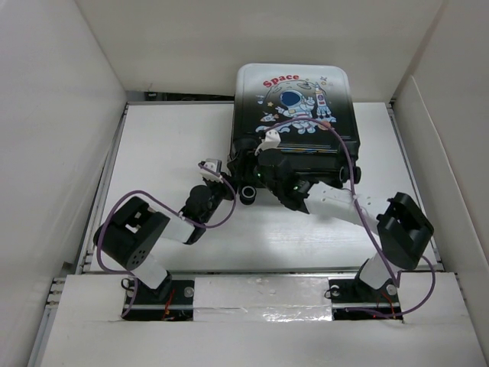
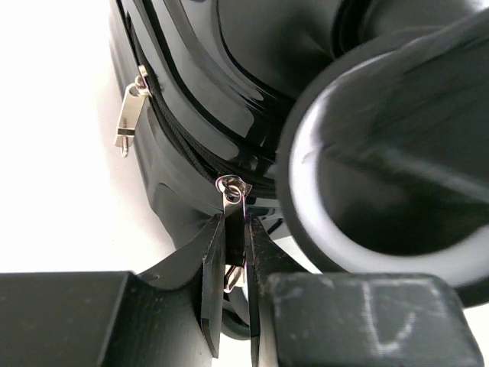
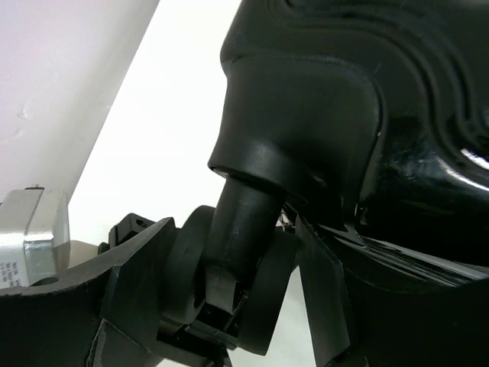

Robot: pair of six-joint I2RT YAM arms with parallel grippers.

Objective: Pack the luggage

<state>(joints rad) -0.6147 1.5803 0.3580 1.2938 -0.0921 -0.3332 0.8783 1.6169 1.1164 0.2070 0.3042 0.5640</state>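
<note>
The luggage (image 1: 298,92), a glossy black shell with an astronaut print and red "Space" text, lies closed at the back of the table. My left gripper (image 1: 234,173) is at its near left corner. In the left wrist view the left gripper (image 2: 234,229) is shut on a silver zipper pull (image 2: 232,200). A second pull (image 2: 128,115) hangs further along the zip. My right gripper (image 1: 266,177) is at the same corner. In the right wrist view the right gripper (image 3: 229,283) clasps a black double wheel (image 3: 229,252) between its fingers (image 3: 141,283).
White walls stand close around the table (image 1: 168,145) on the left, the back and the right. Both arms crowd the luggage's near left corner, and their purple cables (image 1: 348,164) loop over it. A large wheel (image 2: 382,153) sits right beside the left gripper.
</note>
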